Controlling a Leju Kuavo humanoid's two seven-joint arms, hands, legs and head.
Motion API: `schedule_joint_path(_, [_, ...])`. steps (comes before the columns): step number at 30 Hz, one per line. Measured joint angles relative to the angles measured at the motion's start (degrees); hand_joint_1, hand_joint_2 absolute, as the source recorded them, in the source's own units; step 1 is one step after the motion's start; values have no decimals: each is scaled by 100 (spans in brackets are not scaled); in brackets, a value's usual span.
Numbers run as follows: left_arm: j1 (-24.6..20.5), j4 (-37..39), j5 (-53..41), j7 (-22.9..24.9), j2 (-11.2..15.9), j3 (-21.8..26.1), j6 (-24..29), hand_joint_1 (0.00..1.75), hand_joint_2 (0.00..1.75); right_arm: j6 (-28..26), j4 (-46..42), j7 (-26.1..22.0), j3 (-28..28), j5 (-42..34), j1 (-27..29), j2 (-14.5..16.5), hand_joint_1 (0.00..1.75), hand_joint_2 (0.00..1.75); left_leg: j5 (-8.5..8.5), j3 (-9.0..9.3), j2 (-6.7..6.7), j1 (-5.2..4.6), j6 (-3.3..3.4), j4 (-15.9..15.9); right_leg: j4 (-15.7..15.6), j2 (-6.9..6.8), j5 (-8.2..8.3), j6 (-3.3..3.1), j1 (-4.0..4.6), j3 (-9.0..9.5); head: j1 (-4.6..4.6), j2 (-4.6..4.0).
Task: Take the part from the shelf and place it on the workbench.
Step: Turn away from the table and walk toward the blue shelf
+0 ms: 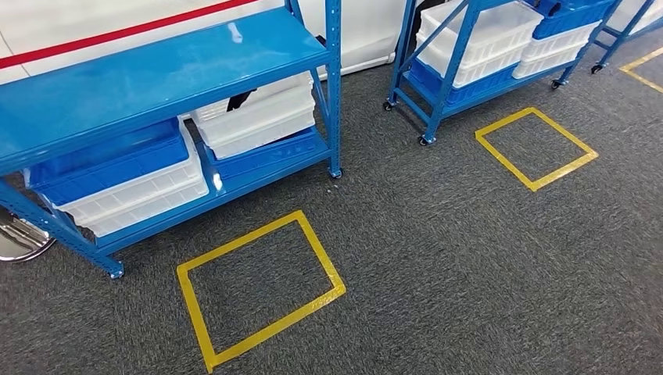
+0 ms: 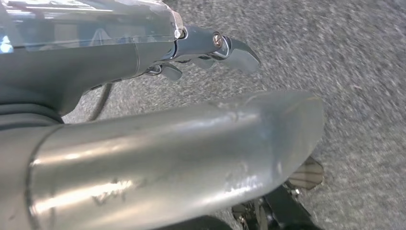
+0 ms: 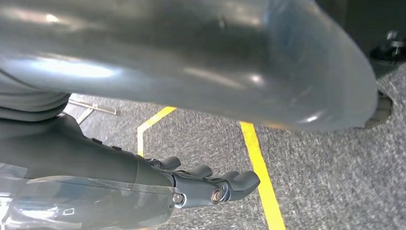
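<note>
1. Part: cannot be identified. Presumably it sits in one of the bins on the near shelf (image 1: 156, 86), at about 10 o'clock in the head view. The white bins (image 1: 254, 117) and the blue bins (image 1: 109, 160) there show no contents from this angle except a dark item at the top of the right-hand white bins.
2. Left hand (image 2: 210, 48): hangs beside the body over the carpet, fingers (image 2: 239, 50) loosely curled, holding nothing.
3. Right hand (image 3: 210, 184): the same, fingers (image 3: 242, 182) loosely curled and empty, above the yellow tape line (image 3: 258, 158).
4. Risk: stopping outside the near yellow floor square (image 1: 262, 289) at 6 o'clock would likely put the bins out of reach, or bring the arms against the shelf post (image 1: 334, 86).
5. Risk: low shelf tiers leave little headroom; a hand could catch the upper deck when reaching in.
6. Risk: a second shelf (image 1: 485, 55) at 1 o'clock, with its own floor square (image 1: 535, 148), invites the wrong stop.
7. Surface: grey short-pile carpet (image 1: 469, 258), flat. No worktop visible.
</note>
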Motion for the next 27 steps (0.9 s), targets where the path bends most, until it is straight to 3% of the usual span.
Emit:
schedule_joint_path(1, [14, 0, -1, 1, -6, 1, 2, 0, 0, -2, 0, 8, -1, 8, -13, -2, 0, 0, 30, 21, -65, 18, 24, -42, 11, 53, -21, 33, -6, 15, 5, 0])
schedule_joint_path(3, [16, 0, 1, 6, -19, 2, 8, 0, 0, -4, 0, 29, -3, 26, -10, -5, 0, 0, 101, 53, -202, 68, 82, -127, 280, 395, -223, 93, -27, -87, 26, 1])
schedule_joint_path(4, [4, 0, 1, 8, -25, 3, 9, 0, 0, -5, 0, 42, -5, 33, 4, -7, 0, 0, 123, 48, -271, 81, 99, -140, 585, 615, -399, 114, -52, -231, 38, 1])
schedule_joint_path(5, [-11, 0, 2, 10, -25, 3, 11, 0, 0, -5, 0, 49, -8, 37, 18, -7, 0, 0, 134, 29, -349, 87, 113, -137, 961, 747, -583, 129, -70, -421, 41, 1])
schedule_joint_path(6, [-19, 0, 2, 10, -25, 3, 11, 0, 0, -5, 0, 54, -9, 39, 26, -7, 0, 0, 139, 14, -437, 88, 114, -131, 1303, 805, -707, 145, -87, -597, 43, 0])
schedule_joint_path(7, [-20, 0, 3, 10, -26, 3, 11, 0, 0, -5, 0, 57, -10, 40, 32, -7, 0, 0, 142, 8, -527, 90, 111, -122, 1492, 824, -720, 163, -103, -703, 42, 0])
schedule_joint_path(8, [-14, 0, 3, 10, -28, 3, 10, 0, 0, -5, 0, 58, -11, 42, 35, -7, 0, 0, 142, 6, -620, 95, 102, -110, 1480, 836, -616, 179, -119, -717, 42, -1])
schedule_joint_path(9, [-7, 0, 3, 10, -32, 4, 9, 0, 0, -4, 0, 60, -12, 44, 36, -10, 0, 0, 138, 8, -712, 102, 88, -93, 1254, 863, -415, 191, -139, -629, 43, 0])
schedule_joint_path(10, [-3, 0, 3, 10, -37, 4, 7, 0, 0, -2, 0, 60, -13, 48, 41, -13, 0, 0, 129, 3, -798, 110, 66, -67, 883, 961, -178, 202, -166, -477, 44, 0])
schedule_joint_path(11, [-3, 0, 3, 10, -40, 5, 6, 0, 0, 1, 2, 61, -13, 51, 48, -16, 0, 0, 117, -24, -875, 113, 35, -31, 539, 1143, -20, 213, -191, -338, 46, 0])
schedule_joint_path(13, [-16, 0, 3, 6, -45, 7, 4, 0, 0, 5, 5, 59, -13, 58, 57, -20, 0, 0, 102, -99, -1017, 114, -45, 40, 156, 1402, 109, 202, -217, -206, 40, 1])
schedule_joint_path(14, [-19, 0, 3, 2, -45, 9, 4, 0, 0, 6, 7, 60, -13, 61, 54, -20, 0, 0, 108, -139, -1085, 120, -89, 52, 142, 1424, 87, 180, -203, -210, 36, 1])
schedule_joint_path(16, [-11, 0, 4, -15, -42, 15, 2, 0, 0, -11, 6, 58, -15, 56, 48, -21, 0, 0, 115, -175, -1156, 141, -166, 65, 117, 1258, 109, 99, -195, -201, 33, 0])
schedule_joint_path(18, [-2, 0, 18, -39, -39, 27, -1, 0, 0, -74, 5, 47, -38, 16, 48, -22, 0, 0, -43, -290, -879, 135, -215, 313, 79, 1111, 123, 11, -198, -182, -6, -1])
schedule_joint_path(20, [-13, 0, 36, -60, -45, 33, -4, 0, 0, -142, 5, 37, -83, -33, 55, -24, 0, 0, -404, -606, -512, 131, -246, 995, 70, 976, 114, -46, -171, -179, -52, -1])
schedule_joint_path(22, [-18, 0, 43, -69, -52, 34, -6, 0, 0, -170, 5, 36, -124, -51, 59, -24, 0, 0, -625, -899, -411, 143, -266, 1625, 72, 852, 96, -65, -141, -174, -57, -1])
schedule_joint_path(23, [-12, 0, 44, -70, -54, 36, -6, 0, 0, -175, 4, 36, -139, -53, 57, -24, 0, 0, -581, -917, -401, 144, -264, 1676, 73, 810, 83, -65, -132, -167, -58, 0])
schedule_joint_path(24, [-3, 0, 45, -72, -54, 37, -6, 0, 0, -176, 4, 36, -151, -54, 52, -24, 0, 0, -437, -817, -397, 143, -250, 1497, 74, 779, 68, -59, -124, -150, -60, 1])
schedule_joint_path(25, [4, 0, 46, -74, -53, 39, -6, 0, 0, -175, 4, 36, -158, -54, 46, -24, 0, 0, -239, -622, -391, 135, -218, 1136, 74, 755, 51, -52, -118, -128, -60, 1])
schedule_joint_path(27, [3, 0, 45, -80, -43, 43, -7, 0, 0, -169, 5, 36, -163, -54, 36, -19, 0, 0, -15, -228, -348, 94, -125, 388, 73, 718, 12, -13, -106, -85, -57, 1])
